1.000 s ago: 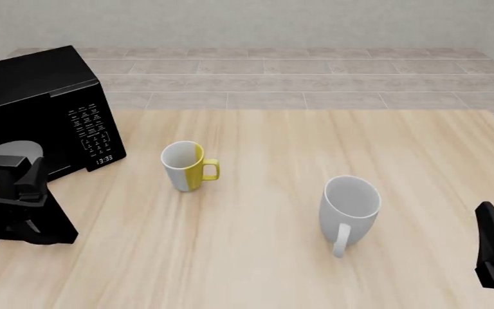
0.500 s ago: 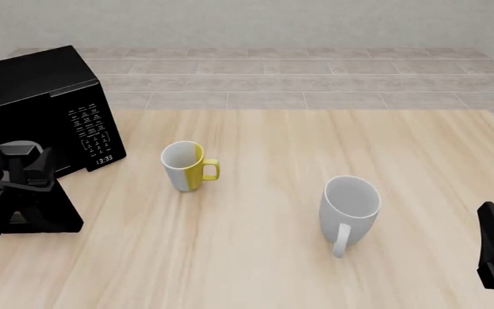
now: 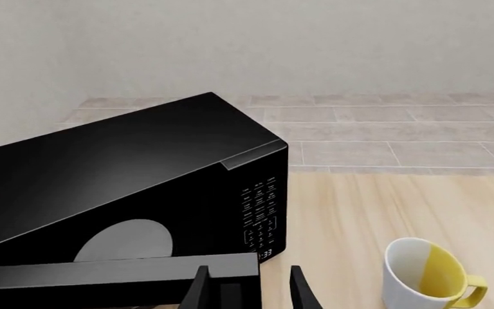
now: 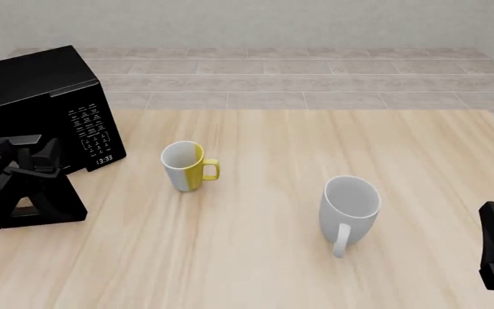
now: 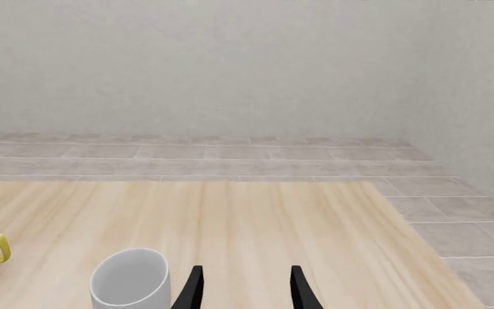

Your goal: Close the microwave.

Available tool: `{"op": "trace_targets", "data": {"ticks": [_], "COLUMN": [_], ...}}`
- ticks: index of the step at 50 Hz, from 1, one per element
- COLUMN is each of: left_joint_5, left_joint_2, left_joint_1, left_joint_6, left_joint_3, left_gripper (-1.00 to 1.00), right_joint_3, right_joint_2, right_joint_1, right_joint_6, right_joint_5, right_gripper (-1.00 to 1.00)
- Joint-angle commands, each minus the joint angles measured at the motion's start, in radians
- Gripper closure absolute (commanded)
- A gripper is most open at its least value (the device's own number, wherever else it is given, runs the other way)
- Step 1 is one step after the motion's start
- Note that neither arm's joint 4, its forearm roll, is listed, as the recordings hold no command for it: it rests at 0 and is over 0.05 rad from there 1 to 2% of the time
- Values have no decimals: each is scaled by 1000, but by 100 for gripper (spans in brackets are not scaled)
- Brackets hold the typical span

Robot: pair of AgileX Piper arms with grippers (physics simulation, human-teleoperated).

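Pale wooden table (image 4: pixel 256 257) fills the scene, with the right gripper (image 5: pixel 242 288) nearest at its right edge, fingers parted around nothing. Further in stand a white mug (image 4: pixel 348 211) and a yellow-and-white mug (image 4: pixel 187 166). At far left the left gripper (image 3: pixel 249 291), fingers apart, meets the door edge (image 3: pixel 118 279) of the black microwave (image 4: pixel 36 103).

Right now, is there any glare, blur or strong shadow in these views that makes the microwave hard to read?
Left wrist view: all sharp, with only a soft sheen on the microwave top. Front view: even lighting, only faint shadows beside the mugs, keypad print too small to read. Right wrist view: crisp, but the microwave is out of frame.
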Motion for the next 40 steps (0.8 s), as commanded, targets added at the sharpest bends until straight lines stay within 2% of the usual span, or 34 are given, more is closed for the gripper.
{"op": "trace_targets", "data": {"ticks": [1, 16, 26, 29, 40], "left_joint_5": [40, 30, 43, 45, 75], "left_joint_2": [69, 196, 222, 251, 270], "left_joint_1": [3, 5, 20, 24, 32], "left_joint_6": [25, 24, 39, 16, 16], "left_joint_3": [-87, -162, -197, -213, -255], "left_gripper": [-100, -100, -100, -100, -100], "right_joint_3": [-6, 6, 11, 18, 20], "right_joint_2": [-4, -8, -3, -2, 11], "right_joint_1": [-1, -1, 8, 8, 10], "right_joint_6": [-2, 3, 9, 15, 14], "right_joint_5": [6, 0, -8, -14, -25], "right_gripper": [-100, -100, -100, -100, -100]}}
